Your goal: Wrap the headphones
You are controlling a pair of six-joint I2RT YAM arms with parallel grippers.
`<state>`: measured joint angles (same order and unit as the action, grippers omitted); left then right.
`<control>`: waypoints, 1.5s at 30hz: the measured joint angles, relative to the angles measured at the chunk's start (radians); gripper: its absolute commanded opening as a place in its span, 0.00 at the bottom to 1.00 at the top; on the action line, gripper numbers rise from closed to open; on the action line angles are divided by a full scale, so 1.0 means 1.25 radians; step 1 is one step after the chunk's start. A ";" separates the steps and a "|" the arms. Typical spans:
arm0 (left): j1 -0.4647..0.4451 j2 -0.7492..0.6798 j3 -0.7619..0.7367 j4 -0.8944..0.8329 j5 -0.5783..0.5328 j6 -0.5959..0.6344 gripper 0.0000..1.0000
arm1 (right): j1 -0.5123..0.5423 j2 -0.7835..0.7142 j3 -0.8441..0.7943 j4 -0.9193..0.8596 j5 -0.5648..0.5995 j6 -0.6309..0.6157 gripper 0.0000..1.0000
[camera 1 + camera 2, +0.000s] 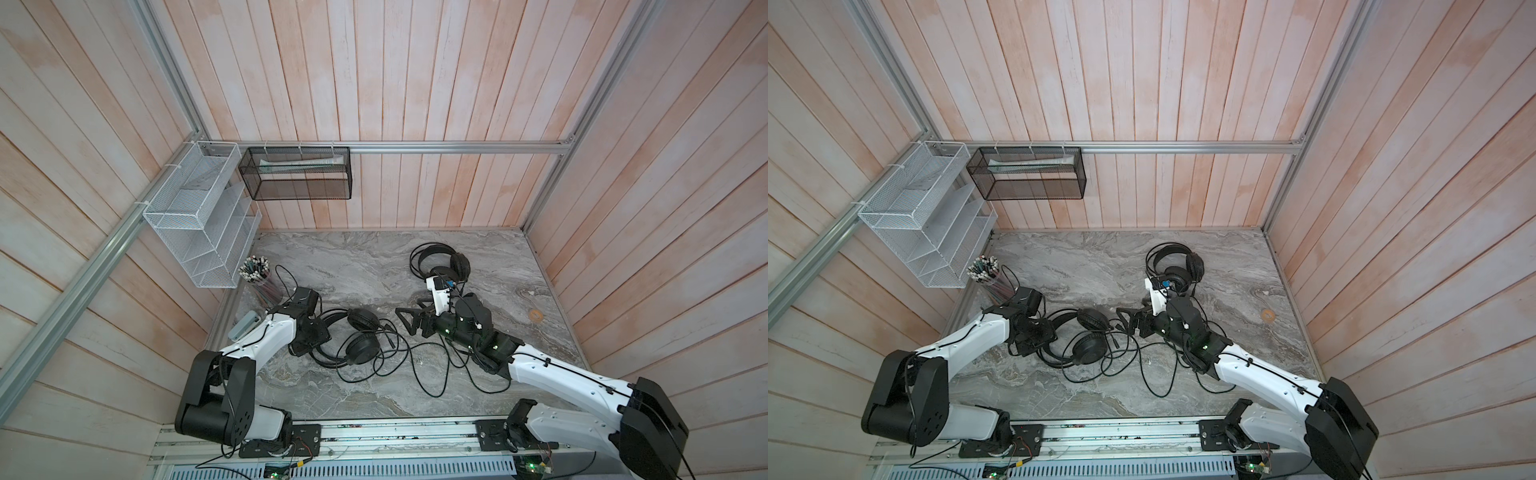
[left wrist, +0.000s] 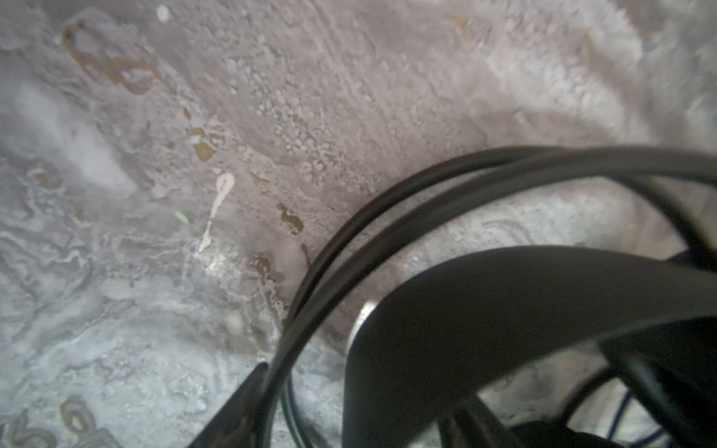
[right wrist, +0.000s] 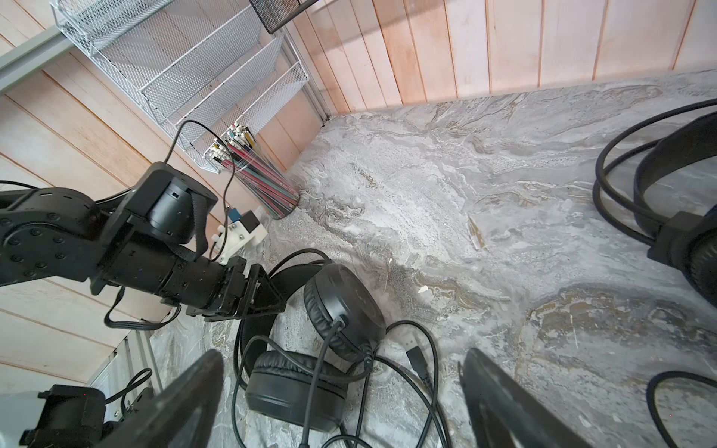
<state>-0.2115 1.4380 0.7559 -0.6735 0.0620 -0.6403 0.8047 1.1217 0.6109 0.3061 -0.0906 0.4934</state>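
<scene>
Holds right gripper (image 3: 339, 357) jaws wide apart, empty, above smooth-cupped headset (image 3: 345, 306). Sets left gripper (image 3: 267, 294) at that headset's headband (image 2: 504, 310); cannot tell whether parted or clamped.

Black headphones (image 1: 360, 348); grey-veined marble table (image 1: 353, 266); white mesh rack (image 1: 195, 216)

No text, label, brand or number can be read in any view. The pale tube (image 1: 305, 163) in the black wire-mesh wall basket (image 1: 299, 189) bears markings too small to read, and the black smooth-cupped over-ear headset (image 3: 345, 306) shows no legible marking
</scene>
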 measured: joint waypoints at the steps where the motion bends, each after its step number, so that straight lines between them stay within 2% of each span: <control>1: 0.000 0.007 0.000 0.001 -0.009 0.006 0.56 | 0.000 0.000 0.000 -0.001 0.000 0.000 0.97; 3: 0.000 0.012 0.002 0.000 -0.021 0.017 0.52 | 0.000 -0.001 0.000 -0.002 0.002 0.000 0.97; 6: 0.000 0.022 0.008 0.003 -0.042 0.024 0.39 | 0.000 -0.004 0.000 -0.005 0.003 0.000 0.97; 10: 0.000 0.045 0.012 0.005 -0.058 0.042 0.31 | 0.000 -0.004 0.000 -0.012 0.003 0.000 0.97; 16: 0.000 0.048 0.018 0.005 -0.078 0.054 0.02 | 0.001 -0.008 0.000 -0.021 0.003 0.000 0.97; 17: 0.000 0.048 0.018 0.005 -0.079 0.055 0.00 | 0.001 -0.011 0.000 -0.023 0.003 0.000 0.97; 25: 0.001 -0.037 0.050 -0.043 -0.067 0.056 0.00 | 0.005 -0.070 0.001 -0.049 -0.004 -0.022 0.97; 33: 0.002 -0.225 0.202 -0.111 -0.068 0.037 0.00 | 0.005 -0.224 0.010 -0.064 -0.046 -0.062 0.98; 39: 0.002 -0.347 0.266 -0.107 -0.071 -0.015 0.00 | 0.005 -0.366 -0.034 0.024 -0.100 -0.044 0.98; 45: 0.002 -0.363 0.303 -0.091 -0.065 -0.044 0.00 | 0.027 -0.348 -0.136 0.136 -0.148 0.032 0.95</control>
<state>-0.2096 0.9836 1.1351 -0.7872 -0.0193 -0.6952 0.8379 0.6872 0.4408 0.4759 -0.2760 0.5331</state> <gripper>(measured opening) 0.090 0.953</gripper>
